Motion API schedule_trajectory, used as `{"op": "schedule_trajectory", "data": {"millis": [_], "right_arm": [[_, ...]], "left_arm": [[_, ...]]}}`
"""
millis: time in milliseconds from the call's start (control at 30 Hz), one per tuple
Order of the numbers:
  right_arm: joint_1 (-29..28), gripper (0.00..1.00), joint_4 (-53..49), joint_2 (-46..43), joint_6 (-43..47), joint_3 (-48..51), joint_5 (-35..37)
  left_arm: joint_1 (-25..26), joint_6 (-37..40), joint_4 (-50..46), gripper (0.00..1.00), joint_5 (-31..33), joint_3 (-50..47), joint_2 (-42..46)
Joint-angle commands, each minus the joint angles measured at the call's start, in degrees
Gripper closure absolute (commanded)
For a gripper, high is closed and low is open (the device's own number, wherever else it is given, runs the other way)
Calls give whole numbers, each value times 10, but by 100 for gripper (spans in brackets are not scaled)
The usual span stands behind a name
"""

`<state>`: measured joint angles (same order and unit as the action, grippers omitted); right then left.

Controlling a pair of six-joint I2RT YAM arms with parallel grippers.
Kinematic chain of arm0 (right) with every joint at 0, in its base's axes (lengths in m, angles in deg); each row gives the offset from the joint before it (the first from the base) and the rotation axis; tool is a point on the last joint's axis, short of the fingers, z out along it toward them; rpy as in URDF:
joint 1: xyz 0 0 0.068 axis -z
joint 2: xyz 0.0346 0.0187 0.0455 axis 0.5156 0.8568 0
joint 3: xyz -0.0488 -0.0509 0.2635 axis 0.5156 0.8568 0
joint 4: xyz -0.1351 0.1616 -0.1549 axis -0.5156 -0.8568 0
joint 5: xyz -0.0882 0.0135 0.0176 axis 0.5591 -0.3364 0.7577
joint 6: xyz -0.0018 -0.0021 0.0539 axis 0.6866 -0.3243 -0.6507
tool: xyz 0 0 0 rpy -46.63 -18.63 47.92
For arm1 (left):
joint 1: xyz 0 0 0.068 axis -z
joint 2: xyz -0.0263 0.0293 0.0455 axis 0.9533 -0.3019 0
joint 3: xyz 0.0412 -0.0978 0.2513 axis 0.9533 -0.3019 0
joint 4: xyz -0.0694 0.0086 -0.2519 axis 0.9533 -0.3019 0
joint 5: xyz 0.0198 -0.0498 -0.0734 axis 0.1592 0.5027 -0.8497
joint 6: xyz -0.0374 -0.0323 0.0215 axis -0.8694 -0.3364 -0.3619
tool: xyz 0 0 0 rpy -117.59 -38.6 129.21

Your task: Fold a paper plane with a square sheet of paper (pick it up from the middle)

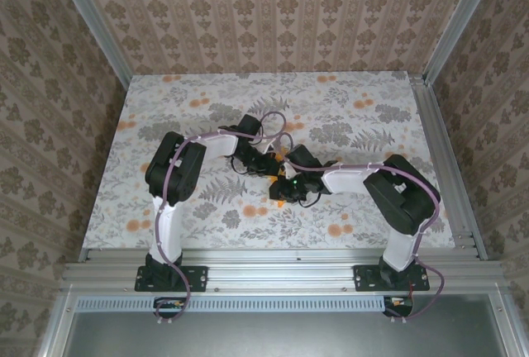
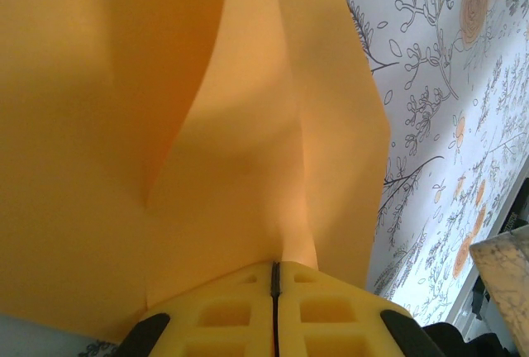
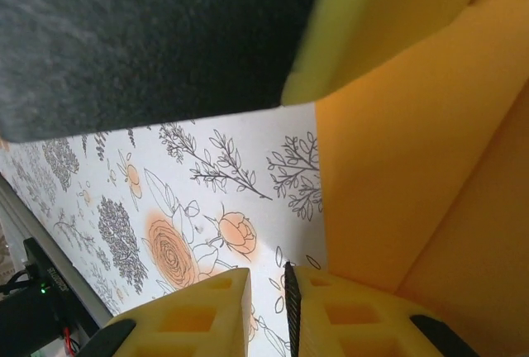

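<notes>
At mid-frame over the floral tabletop (image 1: pixel 355 101), walled by damask wallpaper (image 1: pixel 281 10), the left end effector (image 2: pixel 275 264) clamps the creased orange sheet of paper (image 2: pixel 165 126) while the right end effector (image 3: pixel 266 278) stands narrowly parted beside it.

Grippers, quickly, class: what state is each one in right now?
Left gripper: closed on the orange paper.
Right gripper: jaws slightly open, tablecloth visible between them, nothing gripped.

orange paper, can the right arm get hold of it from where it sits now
Probably yes: the orange paper sits right beside the right gripper, and the table shows through its narrowly parted jaws, so nothing blocks them. The left gripper, shut on the paper, does crowd in close.
</notes>
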<state>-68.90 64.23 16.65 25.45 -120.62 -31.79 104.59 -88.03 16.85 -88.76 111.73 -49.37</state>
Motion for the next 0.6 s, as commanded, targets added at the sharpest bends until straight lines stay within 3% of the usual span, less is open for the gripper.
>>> {"op": "schedule_trajectory", "data": {"millis": [0,567], "right_arm": [[-1,78,-15,-3,6,14,-4],[-12,77,-24,-45,-6,83,-19]], "left_arm": [[-4,21,-29,92,115,-35,-61],[-6,25,-35,93,117,-25,-74]]}}
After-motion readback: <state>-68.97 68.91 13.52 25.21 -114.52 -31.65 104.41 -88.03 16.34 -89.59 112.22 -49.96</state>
